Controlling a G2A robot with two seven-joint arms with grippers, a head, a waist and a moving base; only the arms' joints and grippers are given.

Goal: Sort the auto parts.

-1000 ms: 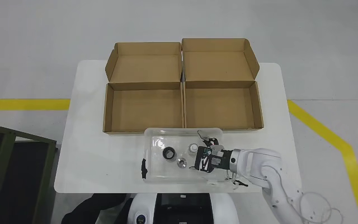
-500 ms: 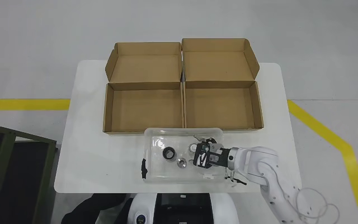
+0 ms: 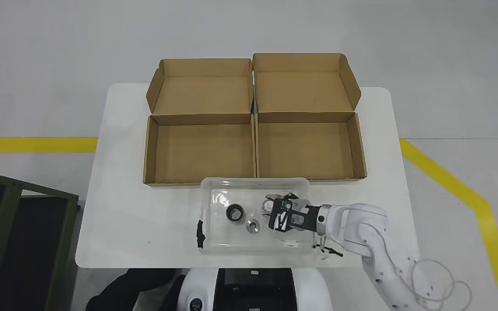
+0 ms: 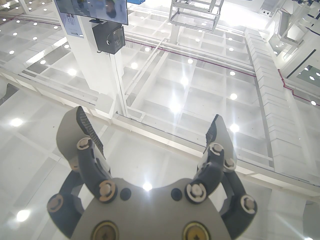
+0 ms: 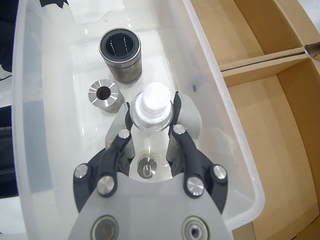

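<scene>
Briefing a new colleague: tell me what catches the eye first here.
The right gripper, inside the clear bin at the near edge of the table, is closing on a white-capped part. Beside it stand a large bearing and a smaller steel sleeve. Two open cardboard boxes sit side by side behind the bin.

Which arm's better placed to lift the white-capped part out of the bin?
Right. The right gripper sits inside the clear bin, closing on the white-capped part. The left gripper is open, pointing at the ceiling.

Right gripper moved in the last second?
Yes. The right gripper shifted slightly inside the clear bin toward the black-ringed cylinder, now closing on the white-capped part.
</scene>
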